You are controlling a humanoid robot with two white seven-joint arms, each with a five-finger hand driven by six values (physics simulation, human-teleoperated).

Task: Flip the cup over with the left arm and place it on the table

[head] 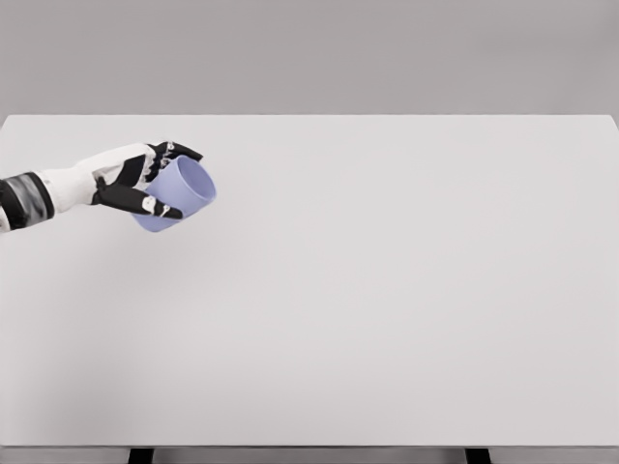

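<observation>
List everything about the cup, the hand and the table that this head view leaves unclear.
- Head view: whether the tilted lavender plastic cup touches the white table or is held just above it; there is no side view.
- Head view: the cup's base and far side, hidden by the black-and-white left hand grasping it.
- Head view: the left arm past the forearm, cut off by the left edge.
- Head view: the right arm is out of frame.

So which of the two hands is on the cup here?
The left hand, entering from the picture's left, fingers curled around the tilted lavender cup. The right hand is not in view.
</observation>
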